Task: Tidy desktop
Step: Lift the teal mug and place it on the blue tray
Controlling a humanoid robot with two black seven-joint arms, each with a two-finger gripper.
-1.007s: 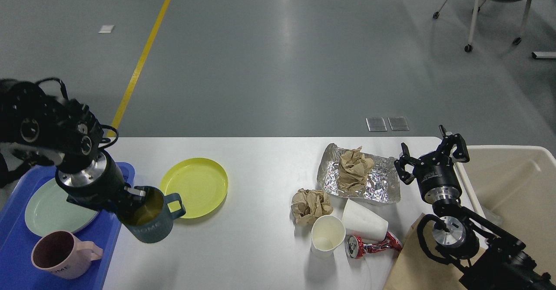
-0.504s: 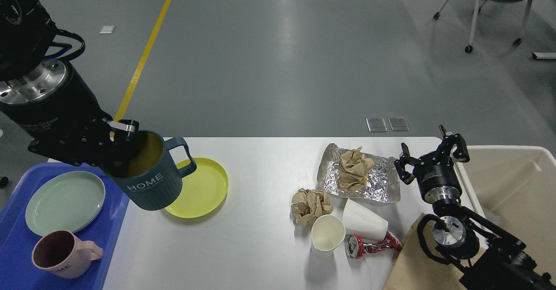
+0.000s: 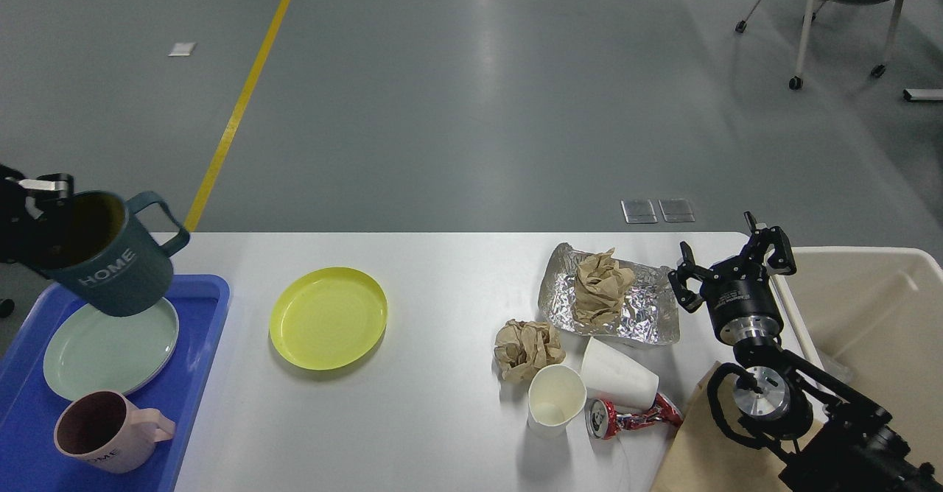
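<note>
here my left gripper [image 3: 46, 199] is clamped on the rim of the teal mug [image 3: 110, 256], tilted in the air over the green plate [image 3: 110, 348] in the blue tray [image 3: 202, 308] at the desktop's [image 3: 442, 403] left end. my right gripper [image 3: 733, 256] hangs spread apart near the foil [image 3: 633, 315].

At the surface's [image 3: 442, 418] left edge, the left claw [image 3: 33, 205] gripped the rim of a tilted dark teal mug [image 3: 110, 260] lettered HOME, holding it above the blue tray [image 3: 199, 330], which carried a pale green plate [image 3: 103, 352] and a pink mug [image 3: 107, 433]. A yellow plate [image 3: 328, 317] lay left of centre. Toward the right edge sat a foil sheet [image 3: 641, 315] with crumpled brown paper [image 3: 600, 278], another paper ball [image 3: 524, 348], two paper cups [image 3: 554, 398], one upright, one tipped, and a crushed can [image 3: 626, 417], with the right claw [image 3: 733, 264] spread open beside a cream bin [image 3: 869, 315].
</note>
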